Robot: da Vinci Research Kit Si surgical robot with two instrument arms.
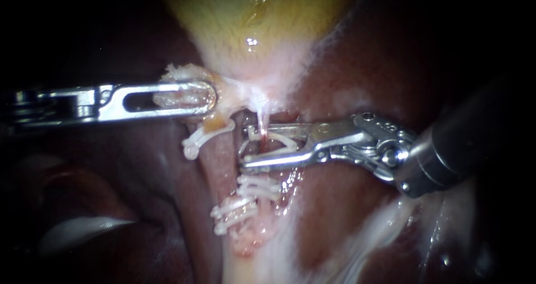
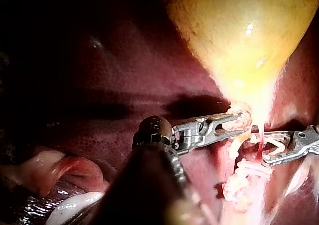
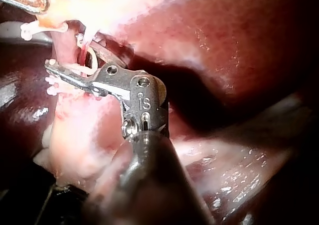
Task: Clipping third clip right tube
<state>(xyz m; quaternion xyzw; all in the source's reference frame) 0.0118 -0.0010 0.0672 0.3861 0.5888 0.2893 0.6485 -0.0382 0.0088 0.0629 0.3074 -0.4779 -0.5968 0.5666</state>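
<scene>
My right instrument (image 1: 245, 145) comes in from the right, and its jaws stand apart with a white clip (image 1: 279, 144) held between them. The thin pale-red right tube (image 1: 261, 119) runs down from the gallbladder neck and passes between those jaws, inside the clip. Two more white clips (image 1: 251, 192) sit lower on the same strand. My left instrument (image 1: 207, 97) is shut on frayed pale tissue at the gallbladder neck. The right wrist view shows my right instrument (image 3: 70, 53) straddling the tube (image 3: 85, 48). The left wrist view shows both my left instrument (image 2: 234, 121) and my right one (image 2: 274, 147).
The yellow gallbladder (image 1: 251, 22) fills the top centre, with dark red liver (image 1: 346, 206) around and below. Another white clip (image 1: 204, 134) sits on the left tube just under my left instrument. Pale glistening tissue (image 1: 78, 231) lies at the lower left.
</scene>
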